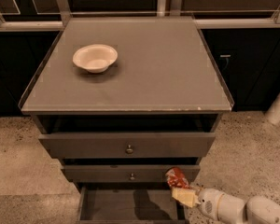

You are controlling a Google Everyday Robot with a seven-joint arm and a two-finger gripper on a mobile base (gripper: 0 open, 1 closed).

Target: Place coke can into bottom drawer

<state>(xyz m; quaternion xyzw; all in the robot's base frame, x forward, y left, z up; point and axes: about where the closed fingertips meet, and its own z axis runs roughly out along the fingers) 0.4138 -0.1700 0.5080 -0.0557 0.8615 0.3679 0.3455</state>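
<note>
The coke can (176, 177), red with white lettering, is held in my gripper (183, 190) at the lower right of the camera view. It hangs just over the right rear corner of the open bottom drawer (130, 204), in front of the middle drawer's right end. The gripper's pale fingers (185, 197) are shut on the can's lower end. My white arm (233, 208) comes in from the bottom right. The bottom drawer is pulled out and its dark floor shows with nothing in it.
A white bowl (94, 57) sits on the cabinet's grey top (154, 69) at the back left. Two wider drawers with round knobs (129, 149) are above the bottom one, each slightly ajar. Speckled floor lies on both sides. A white post (279, 104) stands at the right.
</note>
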